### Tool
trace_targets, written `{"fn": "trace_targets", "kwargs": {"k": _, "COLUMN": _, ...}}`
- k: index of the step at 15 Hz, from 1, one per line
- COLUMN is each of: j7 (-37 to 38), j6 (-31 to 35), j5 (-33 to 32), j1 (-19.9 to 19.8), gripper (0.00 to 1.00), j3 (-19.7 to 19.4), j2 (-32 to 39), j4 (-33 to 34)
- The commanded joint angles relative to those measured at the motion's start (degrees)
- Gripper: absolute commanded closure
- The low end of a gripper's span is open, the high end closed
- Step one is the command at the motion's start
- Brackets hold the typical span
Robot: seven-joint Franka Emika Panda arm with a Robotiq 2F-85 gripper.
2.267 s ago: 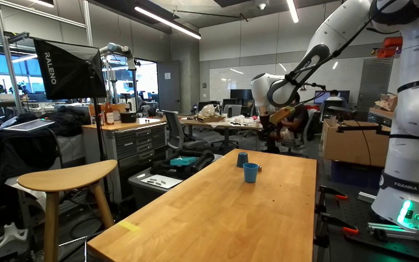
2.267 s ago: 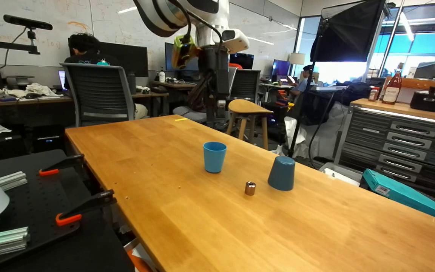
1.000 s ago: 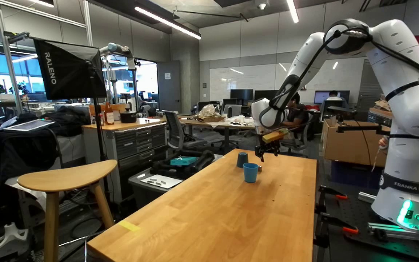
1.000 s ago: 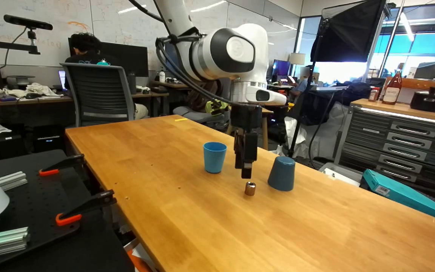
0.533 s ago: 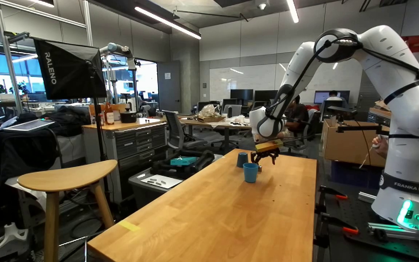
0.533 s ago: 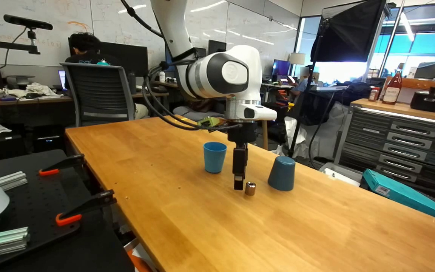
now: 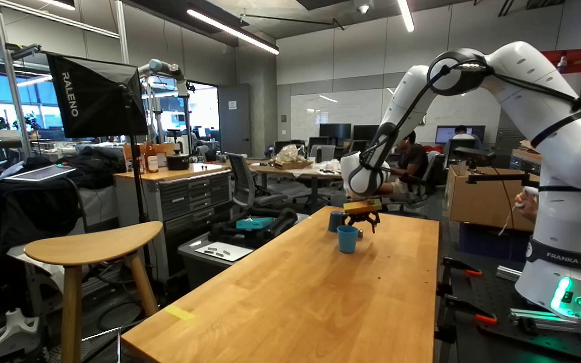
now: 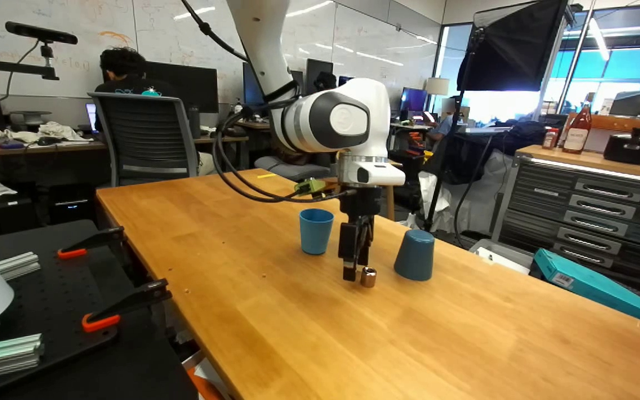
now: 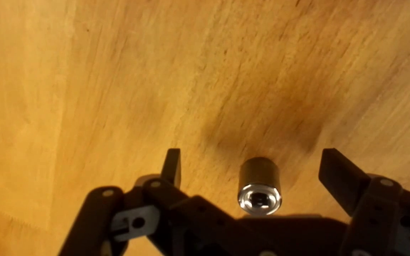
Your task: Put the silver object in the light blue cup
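Note:
The silver object (image 9: 260,190) is a short shiny metal cylinder with a hollow top, standing on the table. It also shows in both exterior views (image 7: 360,234) (image 8: 369,278). My gripper (image 9: 251,153) is open and low over the table. In the wrist view its fingers stand on either side of the silver object, with a gap on both sides. In an exterior view the gripper (image 8: 356,269) is right beside the object, its tips near the object's height. The light blue cup (image 8: 315,233) stands upright, mouth up, a short way off; it also shows in an exterior view (image 7: 347,240).
A darker blue cup (image 8: 414,256) stands upside down close to the silver object, on the side away from the light blue cup. The wooden table (image 7: 321,302) has its long edge near the robot base, with clamps (image 8: 100,319) there.
My gripper has come down from high above the table to the silver object. In the last half second it has shifted slightly and turned. The object and both cups have not moved.

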Motion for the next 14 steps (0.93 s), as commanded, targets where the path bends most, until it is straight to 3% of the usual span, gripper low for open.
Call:
{"fn": "trace_targets", "kwargs": {"k": 1, "j7": 2.9, "j6": 0.2, "j5": 1.3, "j1": 1.5, "gripper": 0.00, "j3": -2.5, "j2": 3.9, "j4": 3.6}}
{"fn": "trace_targets", "kwargs": {"k": 4, "j7": 4.7, "j6": 0.7, "j5": 1.0, "j1": 1.8, "gripper": 0.00, "j3": -3.3, "j2": 5.0, "j4": 4.4}}
{"fn": "trace_targets", "kwargs": {"k": 5, "j7": 5.2, "j6": 0.8, "j5": 1.1, "j1": 1.8, "gripper": 0.25, "j3": -3.2, "j2": 5.1, "j4": 4.6}}
{"fn": "trace_targets", "kwargs": {"k": 7, "j7": 6.0, "j6": 0.8, "j5": 1.1, "j1": 1.8, "gripper": 0.32, "j3": -3.2, "j2": 5.1, "j4": 4.9}}
{"fn": "trace_targets", "kwargs": {"k": 14, "j7": 6.8, "j6": 0.1, "j5": 1.0, "j1": 1.6, "gripper": 0.87, "j3": -2.5, "j2": 4.2, "j4": 4.3}}
